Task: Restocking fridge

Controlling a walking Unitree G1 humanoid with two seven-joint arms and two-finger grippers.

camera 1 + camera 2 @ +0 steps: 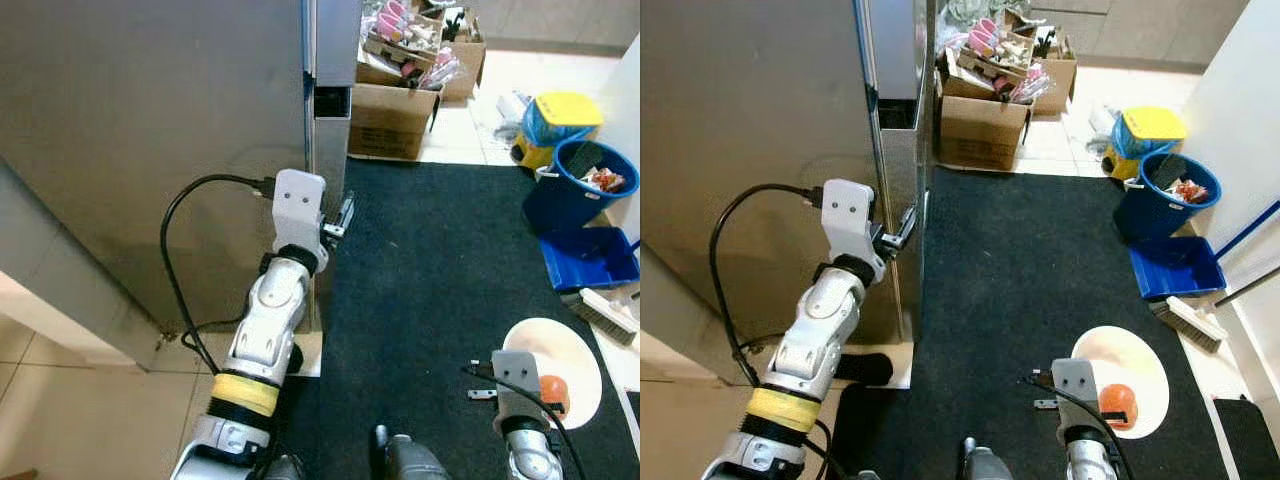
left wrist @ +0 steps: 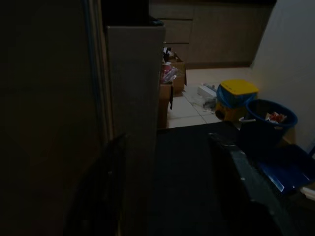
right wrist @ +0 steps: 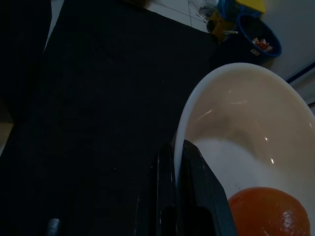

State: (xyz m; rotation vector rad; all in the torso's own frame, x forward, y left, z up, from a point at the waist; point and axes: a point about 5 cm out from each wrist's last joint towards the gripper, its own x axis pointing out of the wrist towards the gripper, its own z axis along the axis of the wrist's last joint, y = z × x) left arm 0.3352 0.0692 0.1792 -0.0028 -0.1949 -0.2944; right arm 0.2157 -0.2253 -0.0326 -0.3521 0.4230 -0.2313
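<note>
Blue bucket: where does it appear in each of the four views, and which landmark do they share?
Left eye view: bucket at the right edge, off the mat.
Right eye view: upper right.
Left wrist view: dim, near the wall.
Right wrist view: beyond the bowl, past the mat.
Landmark: yellow-lidded bin beside it.

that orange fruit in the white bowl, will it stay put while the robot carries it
Probably not firmly. The orange fruit looks round and smooth, sitting loose on the curved inside of the white bowl, so it may roll if the bowl tilts. The right gripper pinches only the rim, with one finger each side, so the bowl could sag or pivot. Its glossy surface looks slippery.
</note>
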